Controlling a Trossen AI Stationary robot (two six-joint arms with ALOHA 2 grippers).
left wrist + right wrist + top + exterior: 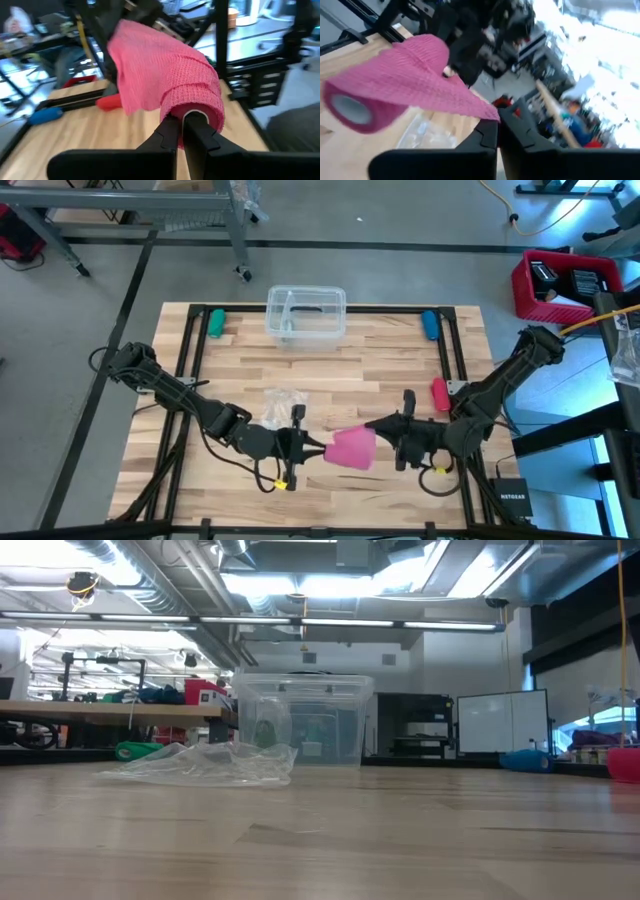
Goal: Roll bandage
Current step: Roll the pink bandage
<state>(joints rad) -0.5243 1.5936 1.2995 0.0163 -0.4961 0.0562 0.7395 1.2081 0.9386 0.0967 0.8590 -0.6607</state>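
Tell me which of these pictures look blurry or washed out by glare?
Right wrist view: the bandage and the room behind are smeared, with bright glare washing out one corner. Left wrist view: background soft, the bandage's weave fairly crisp. Low view: ceiling lights glare; the plastic wrapper and clear box stay sharp. High view: evenly lit.

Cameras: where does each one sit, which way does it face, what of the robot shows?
High view: above the table, looking straight down; both arms, left end effector and right end effector shut on the bandage.
Low view: at table-top height, looking level at the plastic wrapper and clear container; no arm shows.
Left wrist view: on the left arm, its fingers gripping the roll.
Right wrist view: on the right arm, its fingers pinching the strip's free end.
Shared: both wrist views show the bandage.
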